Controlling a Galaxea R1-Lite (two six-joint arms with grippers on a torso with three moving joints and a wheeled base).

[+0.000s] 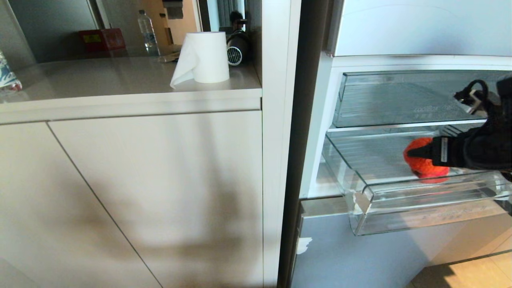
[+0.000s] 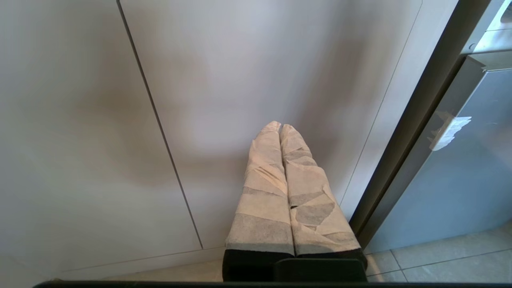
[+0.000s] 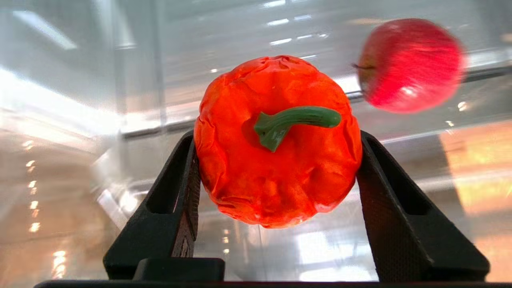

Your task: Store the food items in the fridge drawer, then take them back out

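Right gripper [image 3: 276,160] fingers clamp the orange-red fruit [image 3: 276,140] over the fridge drawer [image 1: 368,200]; apple [image 3: 410,66] beyond; left gripper [image 2: 280,128] fingers closed.

I count two pieces of food in the lower drawer [image 1: 362,202]: one orange fruit [image 3: 276,144] and one red apple [image 3: 410,66]. Above that drawer, one more clear bin [image 1: 400,100]. On the table [image 1: 100,86] beside the fridge: one paper roll [image 1: 206,58], one bottle [image 1: 147,32].

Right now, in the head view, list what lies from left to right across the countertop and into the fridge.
water bottle → paper towel roll → white cabinet post → orange-red fruit in the fridge drawer → right gripper, closed on that fruit.
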